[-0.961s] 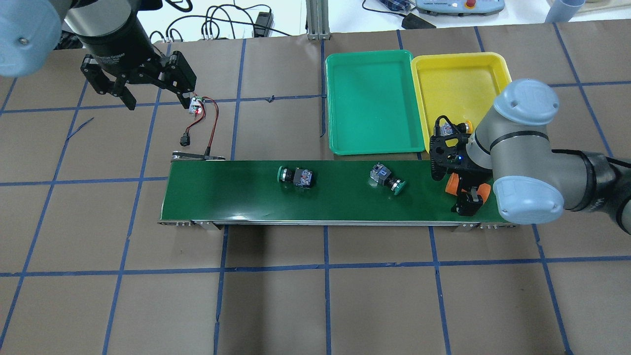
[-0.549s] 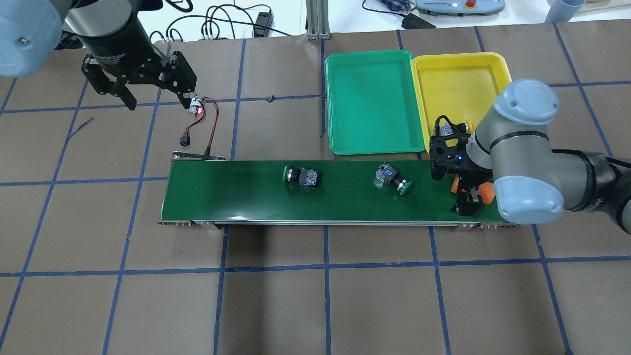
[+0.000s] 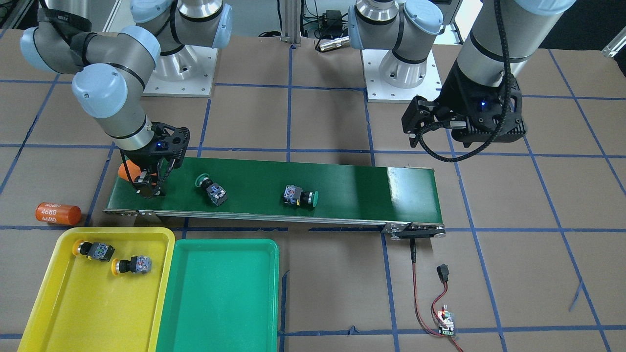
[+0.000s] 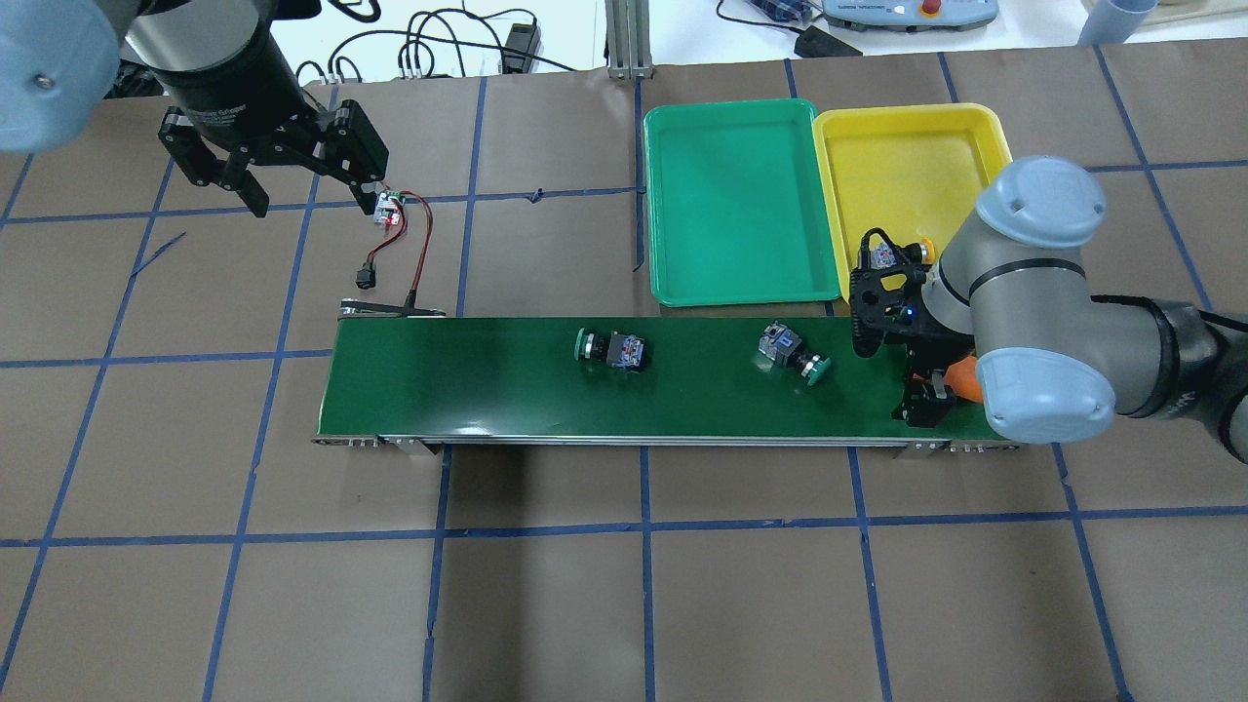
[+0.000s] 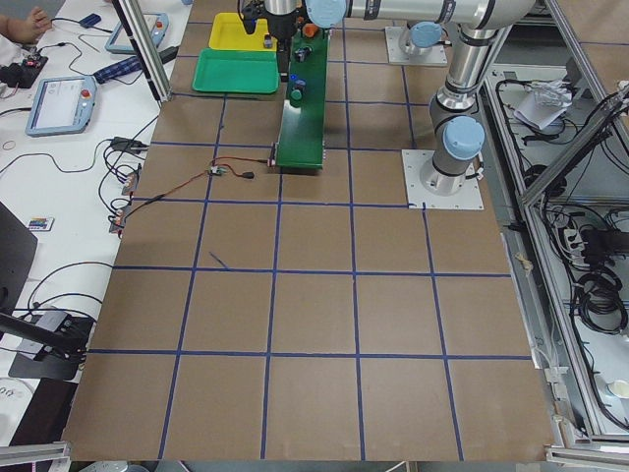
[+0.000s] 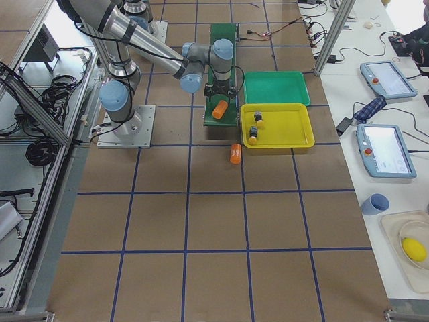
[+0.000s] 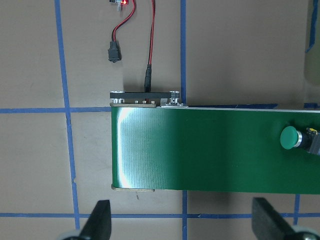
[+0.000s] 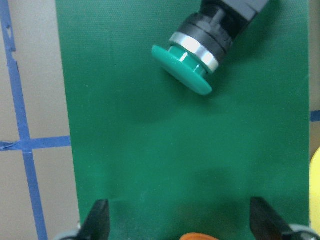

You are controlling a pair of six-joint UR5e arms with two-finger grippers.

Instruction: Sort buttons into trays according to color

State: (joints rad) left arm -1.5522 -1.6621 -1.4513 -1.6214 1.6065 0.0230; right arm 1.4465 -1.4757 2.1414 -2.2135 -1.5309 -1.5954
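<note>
Buttons: you see two green-capped ones on their sides on conveyor belt (image 4: 468, 380), first green button (image 4: 609, 348) mid-belt, second green button (image 4: 792, 355) nearer right gripper (image 8: 182, 220). Two yellow-capped ones lie in yellow tray (image 3: 88, 308): first yellow button (image 3: 94, 250), second yellow button (image 3: 132, 265) near it. Green tray (image 3: 220, 298) sits just beside yellow tray. Right gripper hangs over belt end, fingers spread wide, gripping nothing; orange cylinder (image 4: 960, 375) on belt by its fingers. Left gripper (image 7: 181, 210) above belt's other end, likewise wide apart. Cylinder marked 4680 (image 3: 57, 213) lies on table near yellow tray.
</note>
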